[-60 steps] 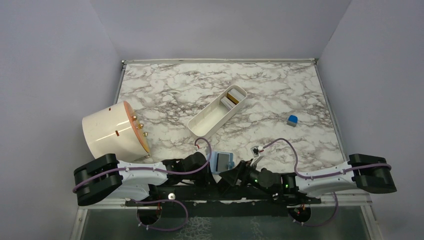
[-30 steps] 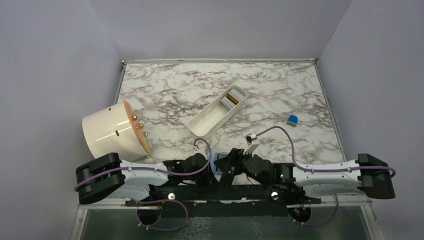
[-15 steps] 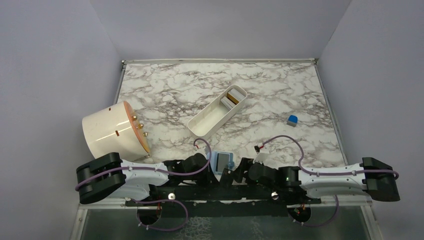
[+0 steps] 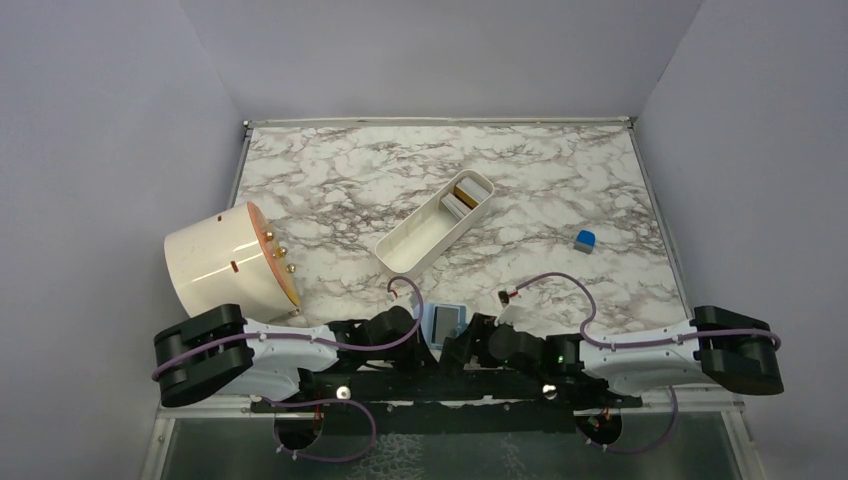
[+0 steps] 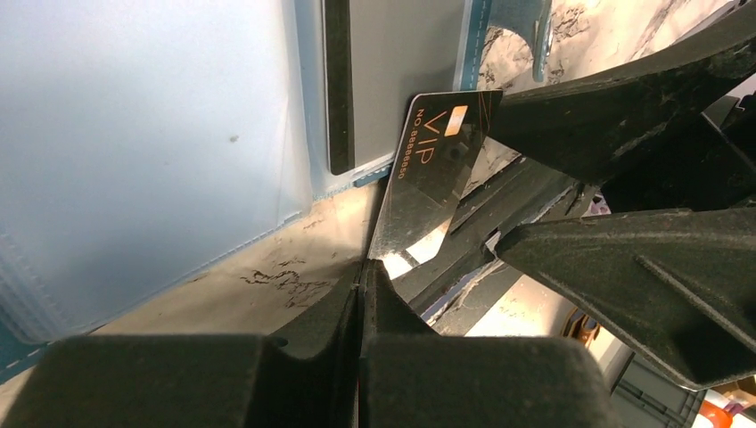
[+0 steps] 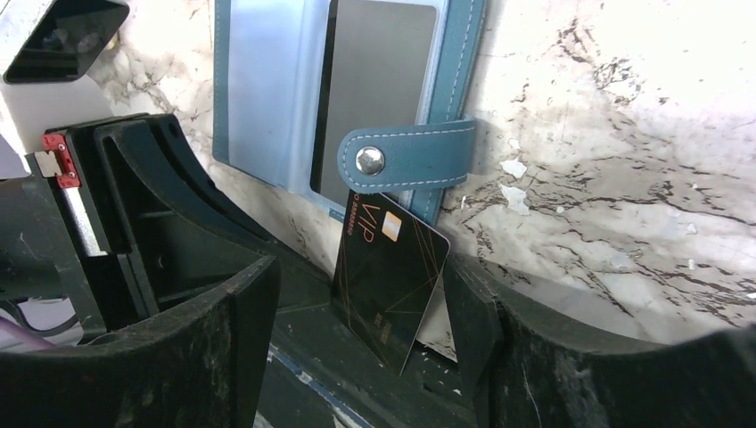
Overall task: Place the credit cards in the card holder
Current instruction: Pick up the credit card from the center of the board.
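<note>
The left gripper (image 5: 364,278) clamps the glossy black plastic VIP card (image 5: 434,165) by its lower corner, long axis aimed at the open teal-blue card holder (image 5: 152,134) upper-frame; the right gripper (image 6: 361,290) straddles it, jaws spread

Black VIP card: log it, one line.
black plastic VIP card at teal card holder | left gripper shut on it | right gripper open

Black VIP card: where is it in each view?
Top external: not discernible, hidden under the arms beside the holder.
Left wrist: black card at centre, pinched in the left fingers.
Right wrist: lower centre, below the snap tab, between the right fingers.
Shared landmark: the holder.
</note>
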